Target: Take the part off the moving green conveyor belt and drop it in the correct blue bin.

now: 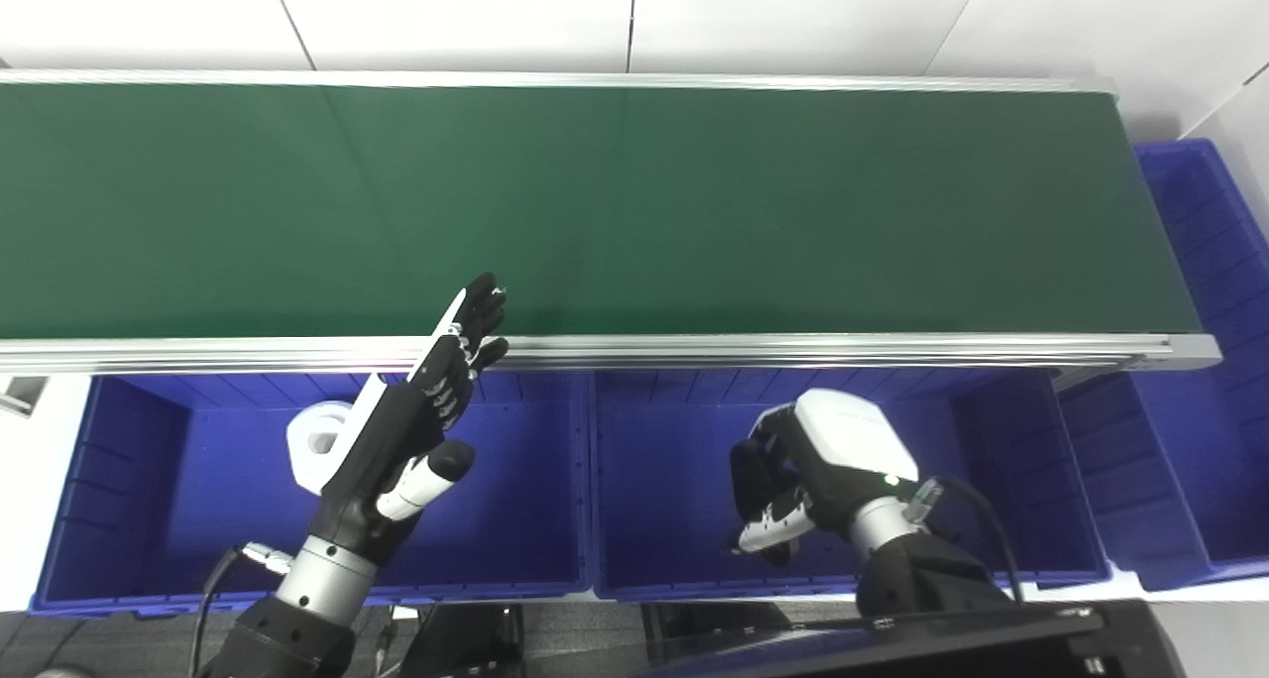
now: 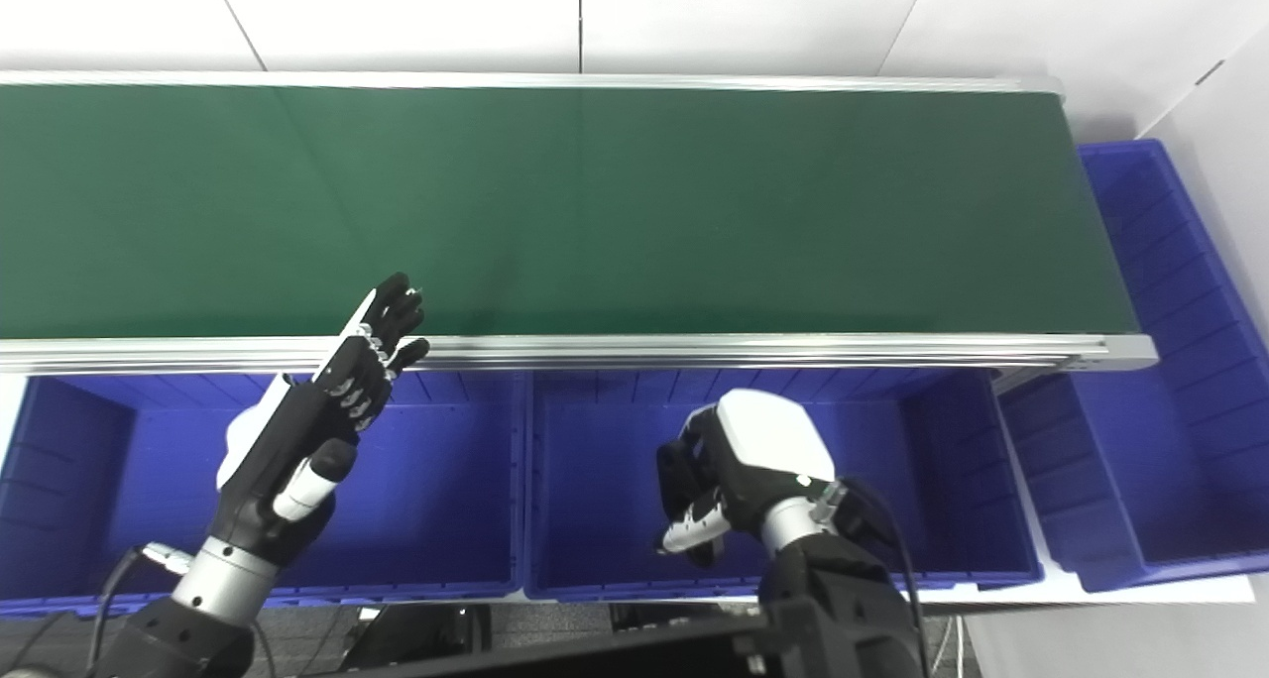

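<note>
While the green belt (image 1: 694, 202) lies bare, left hand (image 1: 416, 430) fingers spread, right hand (image 1: 813, 470) curled empty

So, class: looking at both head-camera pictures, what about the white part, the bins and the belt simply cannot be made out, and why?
- White part in the left bin: the left hand covers much of it in both views, so its full shape is hidden.
- Conveyor belt: cut off at the left edge in both views.
- Right hand: curled fingers face away; whether it holds anything is unclear.
- End bin: cropped by the right edge.
</note>
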You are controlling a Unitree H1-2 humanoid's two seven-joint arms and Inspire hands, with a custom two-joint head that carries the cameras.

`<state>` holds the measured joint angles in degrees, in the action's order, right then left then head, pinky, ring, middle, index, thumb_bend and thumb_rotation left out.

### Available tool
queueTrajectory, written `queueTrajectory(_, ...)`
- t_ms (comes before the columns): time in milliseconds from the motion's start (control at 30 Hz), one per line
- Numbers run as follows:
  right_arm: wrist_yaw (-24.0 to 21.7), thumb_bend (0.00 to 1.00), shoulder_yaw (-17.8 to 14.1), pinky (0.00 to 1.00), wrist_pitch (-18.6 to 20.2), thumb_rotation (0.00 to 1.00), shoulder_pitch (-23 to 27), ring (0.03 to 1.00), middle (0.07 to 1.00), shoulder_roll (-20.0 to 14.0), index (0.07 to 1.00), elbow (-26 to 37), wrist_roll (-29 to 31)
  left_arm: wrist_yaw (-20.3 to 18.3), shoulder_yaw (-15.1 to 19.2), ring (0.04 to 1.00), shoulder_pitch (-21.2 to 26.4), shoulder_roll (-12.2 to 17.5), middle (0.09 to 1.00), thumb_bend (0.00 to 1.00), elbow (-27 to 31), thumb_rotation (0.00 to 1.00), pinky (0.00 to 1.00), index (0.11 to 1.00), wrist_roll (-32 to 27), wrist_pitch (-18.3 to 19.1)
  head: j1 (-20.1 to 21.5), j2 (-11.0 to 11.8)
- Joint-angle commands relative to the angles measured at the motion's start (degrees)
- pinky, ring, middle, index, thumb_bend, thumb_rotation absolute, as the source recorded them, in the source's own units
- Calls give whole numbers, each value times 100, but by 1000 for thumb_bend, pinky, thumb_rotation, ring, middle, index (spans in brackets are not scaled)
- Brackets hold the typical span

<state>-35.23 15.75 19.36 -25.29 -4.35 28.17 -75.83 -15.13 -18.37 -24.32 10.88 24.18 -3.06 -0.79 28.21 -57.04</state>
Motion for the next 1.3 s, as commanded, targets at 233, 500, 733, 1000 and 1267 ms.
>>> queueTrajectory(233,702,516,272,193,-88,0,301,381,497,-68,503,-566,-586,17,-18,1000,-70,-115,1000,1000,112,835,949,1000,-7,-172,-216,97)
queueTrajectory(500,69,990,280,954,-54,740,166,879,893,80,855,-340,-1440,-20,-8,1000,-135,-109,1000,988,177,832,957,1000,-17,-143,-316,99)
queueTrajectory(733,-404,1000,222,1000,-136,822,183,911,935,147,880,-130,-1387,-27,-4,1000,-137,-91,1000,977,135,836,958,1000,5,-174,-336,93)
queueTrajectory(1000,-253,1000,33,748,-169,791,118,812,854,152,838,13,-512,-10,-51,1000,-136,-157,1000,975,43,832,957,1000,30,-172,-515,178)
queueTrajectory(1267,1047,904,-1,570,-768,907,-645,707,777,236,767,975,2230,-9,-169,1000,-166,-217,1000,968,-206,842,948,1000,162,-360,-1095,456)
